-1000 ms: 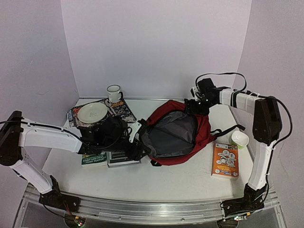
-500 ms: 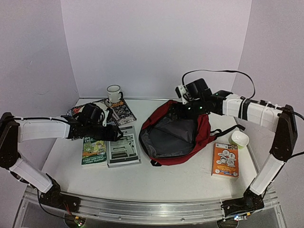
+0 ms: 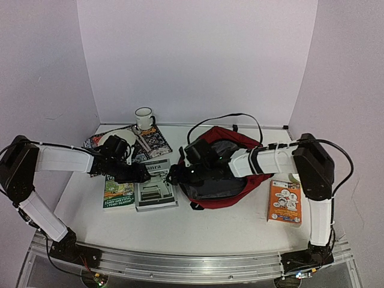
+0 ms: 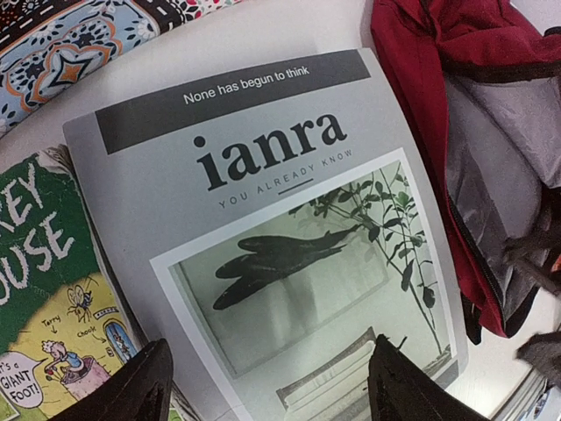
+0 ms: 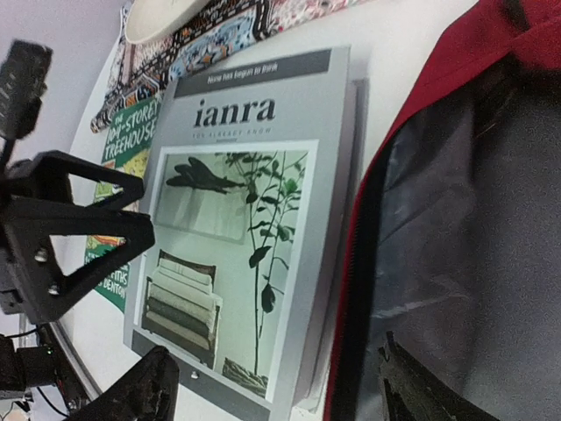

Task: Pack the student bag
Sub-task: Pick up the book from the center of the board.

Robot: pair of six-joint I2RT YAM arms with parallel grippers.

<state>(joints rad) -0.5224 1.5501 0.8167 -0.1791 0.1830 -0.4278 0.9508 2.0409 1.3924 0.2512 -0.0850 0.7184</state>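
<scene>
The dark red student bag (image 3: 252,171) lies open at centre right, its grey lining (image 5: 473,219) facing up. It also shows in the left wrist view (image 4: 421,53). A grey "ianra" book (image 3: 155,189) lies just left of it, beside a green book (image 3: 118,193). My left gripper (image 3: 143,175) is open and empty, hovering over the grey book (image 4: 263,219), with a finger on each side of the picture. My right gripper (image 3: 175,175) is open and empty, low at the bag's left rim. It straddles the grey book's (image 5: 237,175) right edge and the red rim (image 5: 438,79).
An orange book (image 3: 284,202) lies right of the bag. A patterned placemat (image 3: 155,138) with a white plate (image 3: 111,139) and a mug (image 3: 143,117) are at the back left. The green book (image 4: 44,263) touches the grey one. My left gripper (image 5: 70,237) is close to my right.
My right arm has swung from the bag's far side across to its left rim, next to the grey book. My left gripper has shifted slightly nearer, over the grey book.
</scene>
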